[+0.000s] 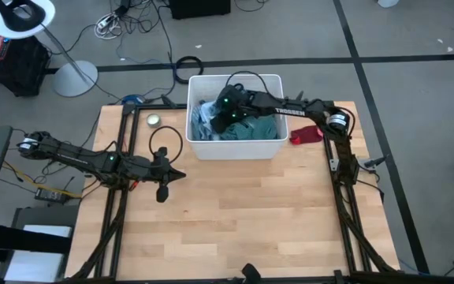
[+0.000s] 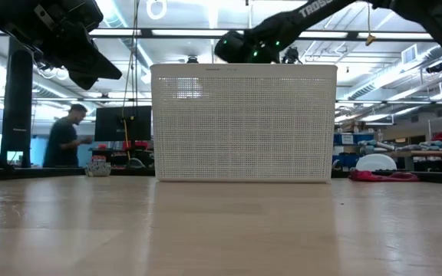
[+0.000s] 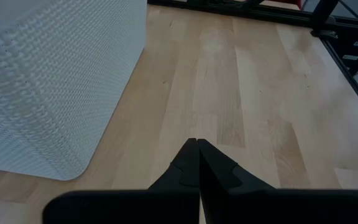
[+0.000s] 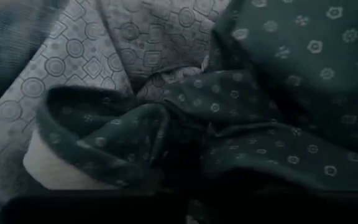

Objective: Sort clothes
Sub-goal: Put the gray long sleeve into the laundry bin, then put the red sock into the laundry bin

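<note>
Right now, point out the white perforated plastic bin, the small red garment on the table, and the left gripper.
white perforated plastic bin (image 1: 236, 148): high view, front wall.
small red garment (image 1: 306, 135): high view, middle of the crumpled cloth, beside the bin.
left gripper (image 1: 181, 175): high view, shut fingertips.

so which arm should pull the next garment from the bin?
Right. Its tool is already down among the clothes in the bin. The left tool is shut, over bare table, outside the bin.
</note>
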`<action>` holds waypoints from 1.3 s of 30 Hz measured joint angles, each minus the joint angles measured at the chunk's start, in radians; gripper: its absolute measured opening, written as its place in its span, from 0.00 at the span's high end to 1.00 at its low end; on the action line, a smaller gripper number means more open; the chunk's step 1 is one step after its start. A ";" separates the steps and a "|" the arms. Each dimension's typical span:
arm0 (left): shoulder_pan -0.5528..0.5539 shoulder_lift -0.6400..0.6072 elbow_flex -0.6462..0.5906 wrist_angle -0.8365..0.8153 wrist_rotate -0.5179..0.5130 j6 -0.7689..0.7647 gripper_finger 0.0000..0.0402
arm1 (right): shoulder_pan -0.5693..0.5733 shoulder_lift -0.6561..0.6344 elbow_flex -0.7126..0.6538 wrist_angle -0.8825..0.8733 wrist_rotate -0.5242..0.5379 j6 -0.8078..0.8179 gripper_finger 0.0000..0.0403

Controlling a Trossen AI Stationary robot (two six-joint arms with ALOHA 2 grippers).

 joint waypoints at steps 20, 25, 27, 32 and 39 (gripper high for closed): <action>0.000 0.000 0.000 0.001 0.000 -0.001 1.00 | 0.027 -0.389 -0.001 -0.167 -0.008 -0.075 0.57; 0.000 0.000 0.000 0.001 0.000 -0.001 1.00 | 0.043 -0.488 -0.001 -0.307 0.103 -0.085 0.57; 0.000 0.000 0.000 0.001 0.000 -0.001 1.00 | 0.050 -0.525 0.000 -0.382 0.172 -0.077 0.57; 0.000 0.000 0.000 0.001 0.000 -0.004 1.00 | 0.059 -0.608 0.000 -0.569 0.297 -0.005 0.57; 0.000 0.000 0.000 0.001 0.000 -0.004 1.00 | 0.058 -0.707 -0.013 -0.737 0.465 0.097 0.57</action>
